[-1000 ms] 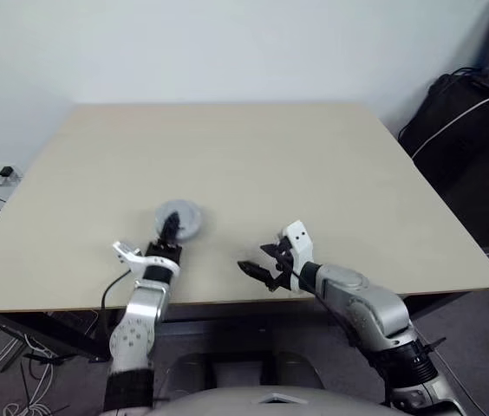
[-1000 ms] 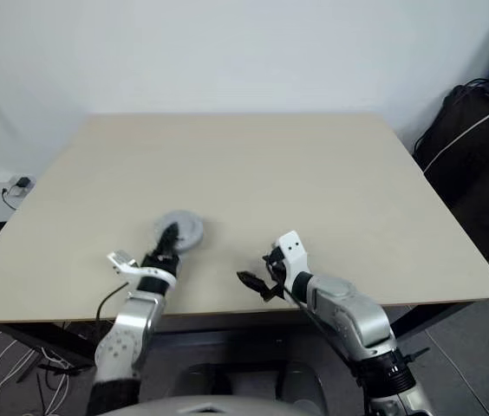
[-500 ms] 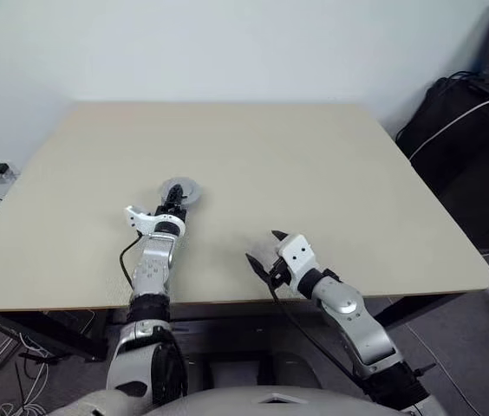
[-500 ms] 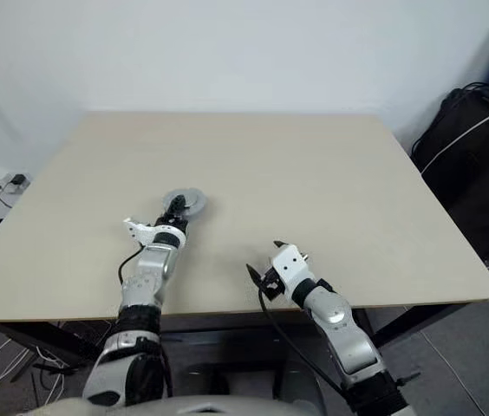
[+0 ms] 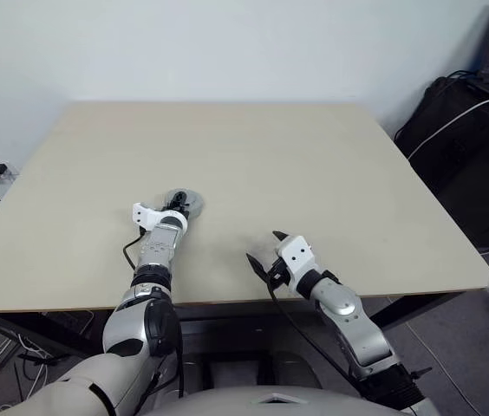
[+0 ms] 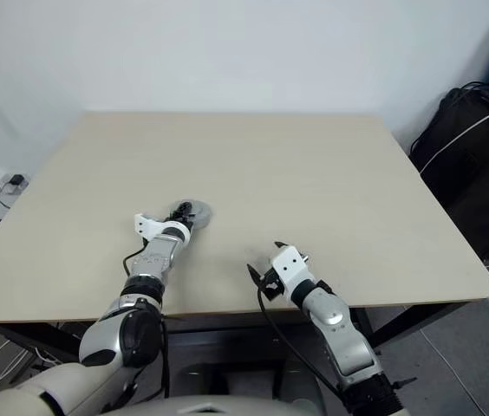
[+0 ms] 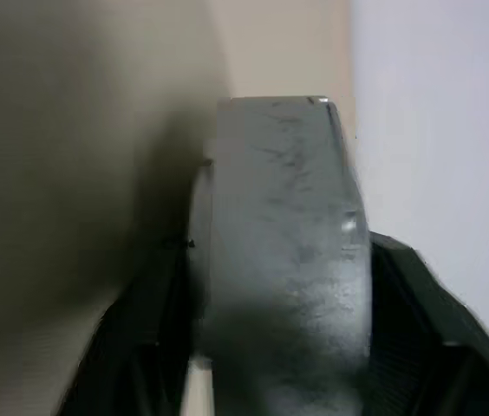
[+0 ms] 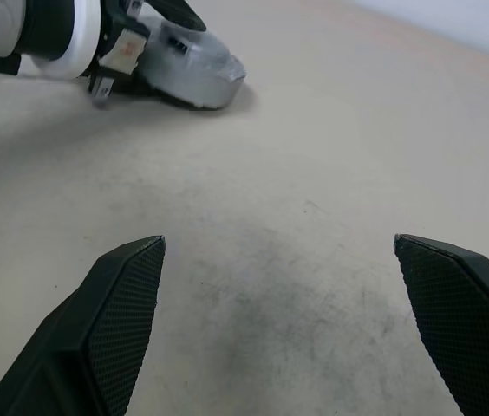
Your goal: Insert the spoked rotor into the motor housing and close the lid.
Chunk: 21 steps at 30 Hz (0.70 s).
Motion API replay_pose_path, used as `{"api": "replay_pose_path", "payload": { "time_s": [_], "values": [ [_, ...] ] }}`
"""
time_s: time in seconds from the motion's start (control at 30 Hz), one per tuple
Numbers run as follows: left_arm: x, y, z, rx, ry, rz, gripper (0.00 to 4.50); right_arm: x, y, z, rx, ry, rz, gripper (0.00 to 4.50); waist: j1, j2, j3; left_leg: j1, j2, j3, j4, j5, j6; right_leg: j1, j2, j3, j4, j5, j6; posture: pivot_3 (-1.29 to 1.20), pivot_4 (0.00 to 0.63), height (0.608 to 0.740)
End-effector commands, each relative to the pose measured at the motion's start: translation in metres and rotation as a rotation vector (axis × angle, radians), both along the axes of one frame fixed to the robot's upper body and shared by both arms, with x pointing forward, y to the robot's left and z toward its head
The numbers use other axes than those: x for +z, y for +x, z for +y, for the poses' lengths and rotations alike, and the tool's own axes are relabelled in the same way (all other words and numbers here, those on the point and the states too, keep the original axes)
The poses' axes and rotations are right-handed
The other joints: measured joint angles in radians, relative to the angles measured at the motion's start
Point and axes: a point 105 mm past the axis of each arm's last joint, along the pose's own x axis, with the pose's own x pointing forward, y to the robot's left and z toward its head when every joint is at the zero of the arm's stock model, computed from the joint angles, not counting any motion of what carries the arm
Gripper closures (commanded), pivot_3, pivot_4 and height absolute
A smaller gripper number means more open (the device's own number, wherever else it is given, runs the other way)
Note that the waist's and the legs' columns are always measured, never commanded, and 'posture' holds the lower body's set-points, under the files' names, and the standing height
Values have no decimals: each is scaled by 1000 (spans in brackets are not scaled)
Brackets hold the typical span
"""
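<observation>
Left of centre in the head view, the left gripper (image 5: 178,204) reaches onto the beige table (image 5: 314,173) with its black fingers (image 7: 409,329) set either side of the lid (image 7: 283,251), a grey disc seen edge-on between them; whether they clamp it I cannot tell. The right gripper (image 5: 263,257) hovers low at the bottom centre, fingers (image 8: 114,321) spread wide and empty.

Beige table (image 5: 253,165), white wall (image 5: 227,43), black bag (image 5: 466,156).
</observation>
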Motion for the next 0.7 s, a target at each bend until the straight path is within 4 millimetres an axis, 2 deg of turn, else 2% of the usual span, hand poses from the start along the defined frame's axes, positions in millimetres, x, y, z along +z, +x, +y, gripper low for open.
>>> {"api": "replay_pose_path", "payload": {
  "time_s": [0.03, 0.07, 0.17, 0.27, 0.37, 0.43, 0.53, 0.6, 0.7],
  "values": [
    [13, 6, 1, -20, 46, -23, 382, 7, 3, -3, -16, 8, -18, 0, -1, 0, -1, 1, 0, 0, 0, 0, 0, 1, 0, 0, 0, 0, 0, 0, 0, 740],
    [8, 2, 1, -26, 52, -1, 68, 6, 3, -3, -16, 9, -13, 0, -1, 0, -1, 3, 0, 0, 0, 0, 0, 2, 0, 0, 0, 0, 0, 0, 0, 740],
    [-10, -16, 1, -74, 83, 69, 29, 4, 2, -2, -14, 11, 6, 0, -10, 0, -4, 4, 0, 0, 0, 0, 0, 3, -1, 1, 1, 0, -1, 0, 0, 740],
    [-34, -50, 1, -166, 137, 169, 29, 1, 0, 0, -6, 27, 32, 0, -21, 2, -12, 4, 1, 0, 0, 0, 0, 3, 0, 2, 1, 0, -1, 0, 0, 740],
    [-48, -84, 3, -235, 172, 249, 29, -1, -2, 1, -3, 36, 53, 0, -24, 5, -18, 8, 1, 2, -1, -1, -1, 5, 0, 4, 1, -1, -1, 0, 0, 740],
    [-54, -108, 5, -269, 202, 287, 29, -3, -2, 1, -2, 49, 71, 0, -24, 7, -21, 20, 2, 3, -3, -7, -6, 15, 0, 4, 1, -6, -6, 0, 0, 740],
    [-53, -133, 10, -283, 272, 295, 29, -3, -2, 2, -7, 70, 93, 0, -25, 10, -25, 33, 3, 5, -5, -13, 0, 21, -5, 4, 0, -8, -8, 0, 0, 740],
    [-45, -142, 11, -317, 393, 252, 29, -3, -2, 1, -15, 87, 97, 0, -25, 12, -26, 36, 4, 5, -6, -13, -1, 22, -6, 5, 0, -9, -8, 0, 0, 740],
    [-26, -150, 9, -362, 674, 115, 29, -1, 1, -3, -58, 144, 106, 0, -24, 15, -27, 36, 4, 5, -8, -13, -2, 21, -6, 5, 0, -9, -10, 0, 0, 740]
  ]
}}
